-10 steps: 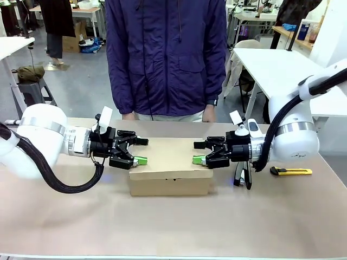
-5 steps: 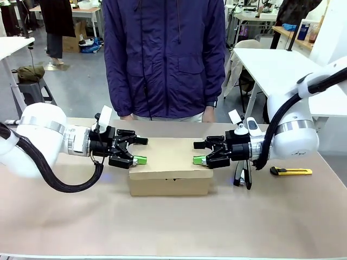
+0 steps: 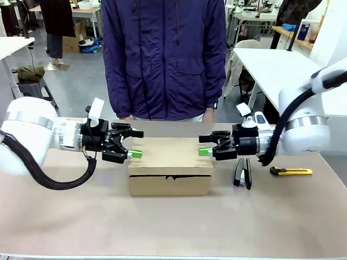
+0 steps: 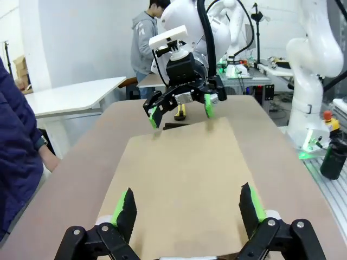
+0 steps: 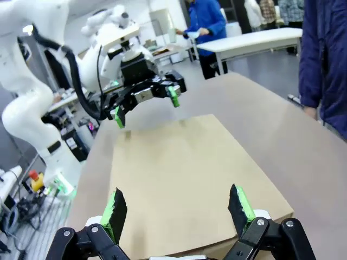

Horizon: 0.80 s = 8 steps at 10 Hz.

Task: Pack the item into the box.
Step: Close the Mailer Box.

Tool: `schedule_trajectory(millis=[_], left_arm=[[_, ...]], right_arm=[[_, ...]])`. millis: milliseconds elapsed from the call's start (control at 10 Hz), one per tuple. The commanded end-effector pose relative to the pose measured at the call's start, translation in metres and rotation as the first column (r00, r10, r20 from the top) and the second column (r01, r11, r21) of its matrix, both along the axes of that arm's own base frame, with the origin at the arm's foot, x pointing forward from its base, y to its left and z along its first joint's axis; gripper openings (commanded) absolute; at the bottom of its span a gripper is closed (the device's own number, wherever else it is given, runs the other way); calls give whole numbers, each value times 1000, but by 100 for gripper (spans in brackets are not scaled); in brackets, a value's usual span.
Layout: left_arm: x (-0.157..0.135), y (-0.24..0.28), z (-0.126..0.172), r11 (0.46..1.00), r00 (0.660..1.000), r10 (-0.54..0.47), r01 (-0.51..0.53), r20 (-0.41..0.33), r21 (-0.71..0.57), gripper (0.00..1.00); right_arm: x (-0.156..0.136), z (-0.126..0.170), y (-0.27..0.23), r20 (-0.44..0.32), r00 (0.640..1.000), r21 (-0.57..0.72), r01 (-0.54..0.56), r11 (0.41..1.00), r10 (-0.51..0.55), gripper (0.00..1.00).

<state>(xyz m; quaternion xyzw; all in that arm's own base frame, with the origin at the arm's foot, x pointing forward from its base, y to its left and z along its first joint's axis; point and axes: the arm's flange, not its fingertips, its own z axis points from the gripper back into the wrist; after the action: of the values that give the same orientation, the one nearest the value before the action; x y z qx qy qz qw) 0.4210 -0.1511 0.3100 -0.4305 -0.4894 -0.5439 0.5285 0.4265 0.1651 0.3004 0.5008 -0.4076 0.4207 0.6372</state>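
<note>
The left hand [image 3: 132, 144] hangs open at the left end of the box [image 3: 169, 172], which sits shut mid-table [image 3: 173, 227]. The right hand [image 3: 209, 145] is open at the box's right end; a stapler [image 3: 242, 174] and knife [image 3: 291, 171] lie toward the right edge.

A robotics lab: white worktables [image 3: 274, 65] and other robot arms [image 4: 317, 70] behind.

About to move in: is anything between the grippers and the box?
Nothing visible. Left gripper and right gripper, both open, hover at opposite ends of the closed box, with only bare lid between them.
</note>
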Motion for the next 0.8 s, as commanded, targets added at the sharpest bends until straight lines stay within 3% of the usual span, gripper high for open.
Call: schedule_trajectory(millis=[0,100,200,300,500,600,700], left_arm=[[-32,26,26,1000,991,-8,6,-134,-11,100],[-44,40,35,998,976,-54,45,-213,-45,100],[-54,58,42,999,924,-30,21,-382,-27,100],[-64,77,48,999,842,35,-49,-539,-12,100],[-73,115,47,959,696,201,-283,-689,-6,100],[-76,139,45,956,647,180,-293,-741,-24,100],[-76,164,39,944,570,188,-331,-800,-14,100]], right_arm=[[-26,38,-27,-159,986,3,50,999,-49,100],[-39,50,-42,-212,975,-38,63,997,-70,100],[-50,60,-60,-285,955,-46,69,997,-79,100],[-60,66,-84,-350,933,-46,76,996,-88,100],[-73,61,-124,-474,869,-81,118,990,-143,100],[-77,53,-148,-534,826,-81,164,983,-182,100],[-81,44,-174,-588,780,-92,196,976,-212,100]])
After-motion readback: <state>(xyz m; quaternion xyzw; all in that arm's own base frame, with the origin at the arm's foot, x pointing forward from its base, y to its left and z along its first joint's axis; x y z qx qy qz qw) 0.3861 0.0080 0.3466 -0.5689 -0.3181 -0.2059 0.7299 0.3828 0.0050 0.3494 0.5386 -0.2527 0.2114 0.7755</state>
